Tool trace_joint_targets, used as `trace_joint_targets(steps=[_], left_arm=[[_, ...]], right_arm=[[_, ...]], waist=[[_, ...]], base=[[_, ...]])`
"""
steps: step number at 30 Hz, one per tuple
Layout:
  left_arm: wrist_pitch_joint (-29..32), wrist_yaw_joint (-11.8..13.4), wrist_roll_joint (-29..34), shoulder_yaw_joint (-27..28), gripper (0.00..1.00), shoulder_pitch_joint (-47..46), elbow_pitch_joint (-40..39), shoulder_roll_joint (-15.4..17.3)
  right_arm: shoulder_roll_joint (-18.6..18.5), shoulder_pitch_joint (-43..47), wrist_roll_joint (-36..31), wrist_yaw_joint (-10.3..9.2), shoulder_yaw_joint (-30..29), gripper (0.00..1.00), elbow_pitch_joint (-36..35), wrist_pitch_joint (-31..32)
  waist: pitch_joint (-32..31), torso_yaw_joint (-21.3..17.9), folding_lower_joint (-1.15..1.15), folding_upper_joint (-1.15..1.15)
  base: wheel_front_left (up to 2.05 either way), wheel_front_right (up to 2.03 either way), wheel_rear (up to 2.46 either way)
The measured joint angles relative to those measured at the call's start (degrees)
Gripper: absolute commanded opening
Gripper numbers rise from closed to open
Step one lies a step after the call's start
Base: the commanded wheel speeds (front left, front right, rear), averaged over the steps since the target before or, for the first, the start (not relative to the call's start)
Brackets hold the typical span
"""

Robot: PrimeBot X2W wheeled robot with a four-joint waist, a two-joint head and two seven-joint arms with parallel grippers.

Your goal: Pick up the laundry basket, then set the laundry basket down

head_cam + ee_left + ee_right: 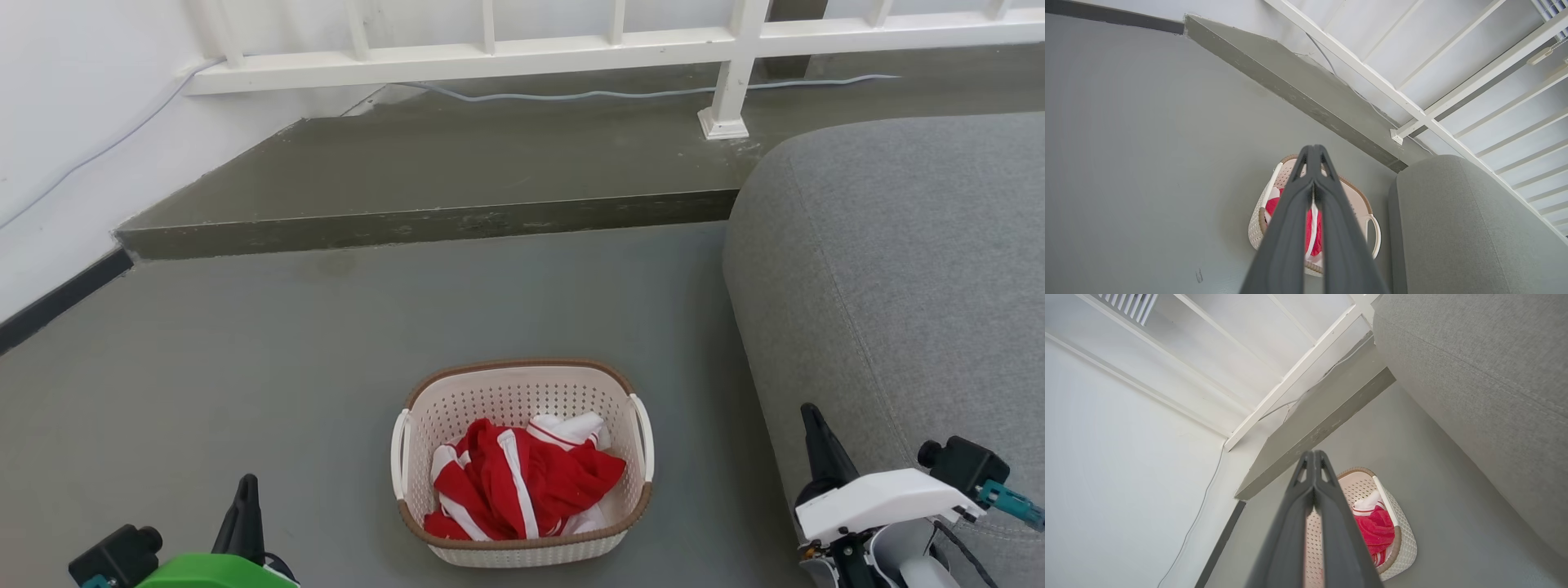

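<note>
Cream-white plastic, the laundry basket [506, 398] sits on the floor [245, 343] at lower centre of the head view, between the left gripper [245, 498] and right gripper [816, 433], both with jaws closed and empty. Lifting well likely means opening each onto a side handle [399, 453] evenly; the grey sofa [898, 261] crowds the right side.

Laundry basket [506, 400]: cream-white, perforated dot pattern, brown woven-look rim, white handles. Garment [531, 482] inside: red with white stripes. Floor [245, 367] grey-green, sofa [898, 269] flecked grey, railing [490, 53] white, my fingers [1286, 237] dark grey.
</note>
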Motion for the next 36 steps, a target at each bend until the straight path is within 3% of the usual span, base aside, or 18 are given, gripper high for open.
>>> trace_joint_targets(steps=[36], left_arm=[[5.88,-3.93,-23.06,4.53,0.0,-4.22,2.34,-0.16]], right_arm=[[-0.34,-2.99,23.17,4.07,-7.12,0.0,0.67,5.35]], waist=[[0.38,0.14,0.0,0.0]], base=[[0.0,0.0,0.0]])
